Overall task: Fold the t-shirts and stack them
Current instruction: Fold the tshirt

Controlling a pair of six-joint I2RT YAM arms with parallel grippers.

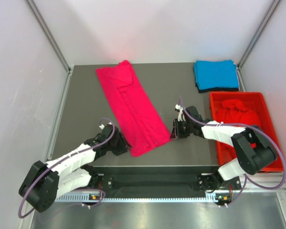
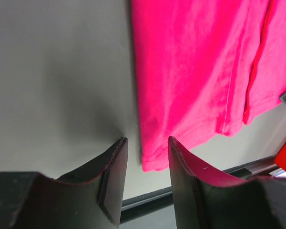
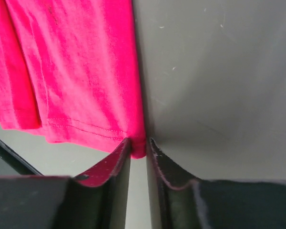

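Arm bases (image 1: 93,181) at near edge (top view); dark tabletop (image 1: 86,114), white walls (image 1: 157,28) around; pink t-shirt (image 1: 133,107) diagonal at centre, open tabletop flanking it. Left wrist: left pincer (image 2: 147,139) wide, astride one hem corner. Right wrist: right pincer (image 3: 139,140) narrow, nipping the other corner.

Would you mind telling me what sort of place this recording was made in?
Probably a robot test cell for folding laundry: plain white panel walls on metal frame posts enclose a dark grey table, with a bright pink cotton t-shirt spread out and a rigid red plastic crate.
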